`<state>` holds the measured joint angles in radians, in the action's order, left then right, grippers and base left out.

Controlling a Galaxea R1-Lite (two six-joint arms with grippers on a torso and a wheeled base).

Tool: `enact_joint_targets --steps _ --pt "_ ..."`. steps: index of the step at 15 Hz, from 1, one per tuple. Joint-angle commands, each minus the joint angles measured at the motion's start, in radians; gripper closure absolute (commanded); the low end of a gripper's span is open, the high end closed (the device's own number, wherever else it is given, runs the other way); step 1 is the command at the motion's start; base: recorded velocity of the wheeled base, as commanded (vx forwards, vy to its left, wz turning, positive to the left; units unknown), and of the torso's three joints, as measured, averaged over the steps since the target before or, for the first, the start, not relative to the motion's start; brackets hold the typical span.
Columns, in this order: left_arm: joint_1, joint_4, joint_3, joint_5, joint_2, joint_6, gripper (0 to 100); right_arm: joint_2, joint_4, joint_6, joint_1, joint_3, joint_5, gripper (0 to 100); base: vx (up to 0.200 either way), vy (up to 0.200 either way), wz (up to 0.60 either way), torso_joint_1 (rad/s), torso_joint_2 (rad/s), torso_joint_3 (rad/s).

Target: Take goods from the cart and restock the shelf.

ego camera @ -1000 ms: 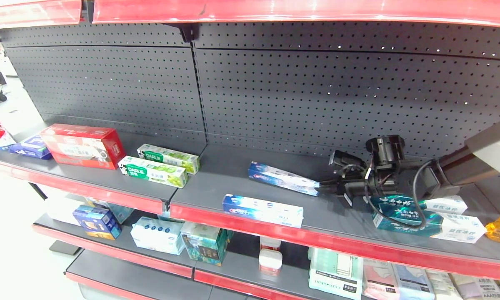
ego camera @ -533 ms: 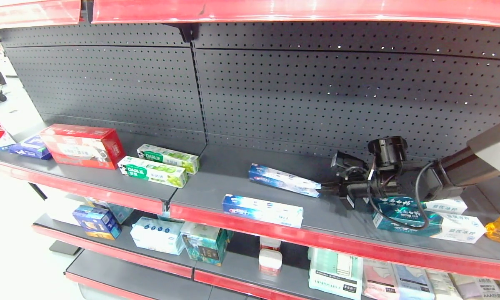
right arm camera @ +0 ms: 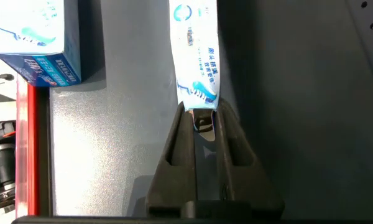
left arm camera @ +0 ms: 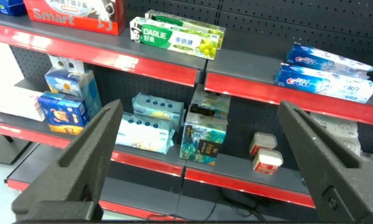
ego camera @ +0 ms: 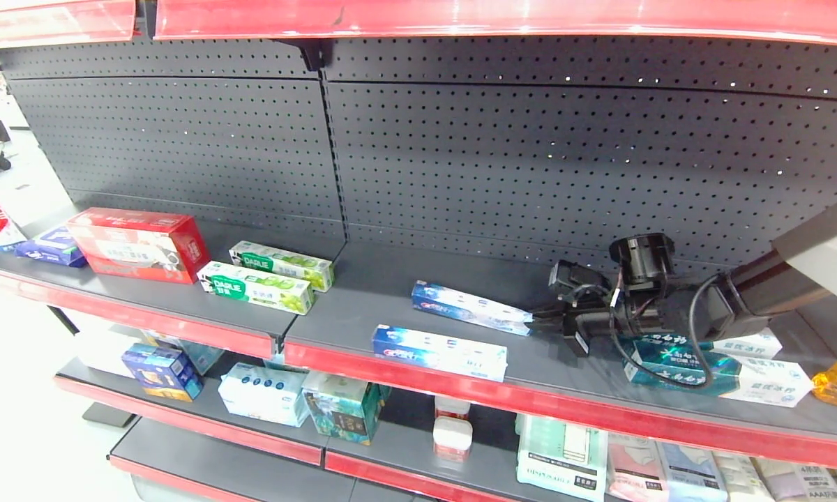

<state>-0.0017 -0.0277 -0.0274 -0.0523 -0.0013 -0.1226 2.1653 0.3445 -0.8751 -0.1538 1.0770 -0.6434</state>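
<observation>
The left end effector has its fingers spread wide, empty, facing lower shelves. On the shelf, two green toothpaste boxes lie well left of the right end effector. Its fingers are clamped on the end of a blue-and-white toothpaste box lying flat. Teal toothpaste boxes lie under its wrist.

The shelf is dark grey with a red front edge; its back panel is black, dotted with holes. The rear toothpaste box and the front-edge box are blue and white, the large box red, the right gripper black.
</observation>
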Motion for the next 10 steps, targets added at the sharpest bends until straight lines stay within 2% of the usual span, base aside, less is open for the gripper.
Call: enact_joint_targets --steps 1,4,5,10 --pt "0.000 0.000 0.000 0.000 0.001 0.000 0 0.007 -0.002 -0.002 0.000 0.001 0.001 100 0.000 0.000 0.00 0.000 0.00 0.000" --pt "0.000 0.000 0.000 0.000 0.001 0.000 0 0.007 -0.002 -0.002 0.000 0.000 0.001 100 0.000 0.000 0.00 0.000 0.00 0.000" --pt "0.000 0.000 0.000 0.000 0.001 0.000 0 0.007 -0.002 -0.002 -0.001 0.000 0.001 0 0.000 0.000 0.00 0.000 0.00 0.000" --pt "0.000 0.000 0.000 0.000 0.001 0.000 0 0.001 -0.002 -0.001 0.002 -0.003 0.001 0 0.000 0.000 0.00 0.000 0.00 0.000"
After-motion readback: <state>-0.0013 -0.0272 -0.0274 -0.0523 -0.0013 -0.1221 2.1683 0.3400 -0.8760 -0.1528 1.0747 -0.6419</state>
